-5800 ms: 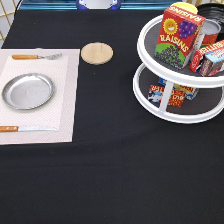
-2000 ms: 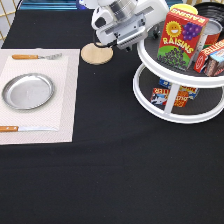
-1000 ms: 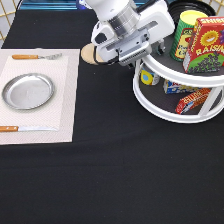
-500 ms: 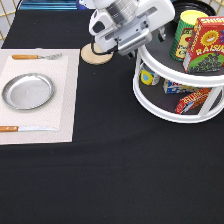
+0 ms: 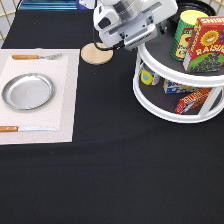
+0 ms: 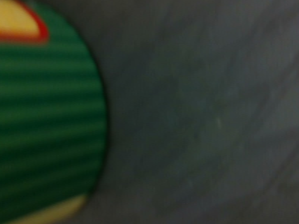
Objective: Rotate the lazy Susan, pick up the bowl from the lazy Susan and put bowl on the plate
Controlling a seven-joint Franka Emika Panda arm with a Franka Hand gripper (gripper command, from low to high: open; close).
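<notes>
The white two-tier lazy Susan (image 5: 169, 114) stands at the exterior view's right. A glossy black curved rim, seemingly the bowl (image 5: 196, 6), peeks out at the back of its top tier behind a green-and-yellow can (image 5: 183, 34). My gripper (image 5: 145, 31) hangs over the left edge of the top tier, just left of the can. The silver plate (image 5: 28, 91) lies bare on a placemat at the left. The wrist view shows the can's ridged green side (image 6: 33, 115) close up against the dark grey tier surface (image 6: 221, 125).
A red raisin box (image 5: 206, 44) stands on the top tier, right of the can. Small packets (image 5: 192, 97) sit on the lower tier. A wooden coaster (image 5: 96, 53) lies left of the turntable. A fork (image 5: 36, 56) and a knife (image 5: 25, 128) flank the plate on the placemat (image 5: 67, 100).
The arm came in from the top and the turntable's load swung round: the raisin box went from front-left to right, baring the can. Over the last half second the hand shifted slightly up and right.
</notes>
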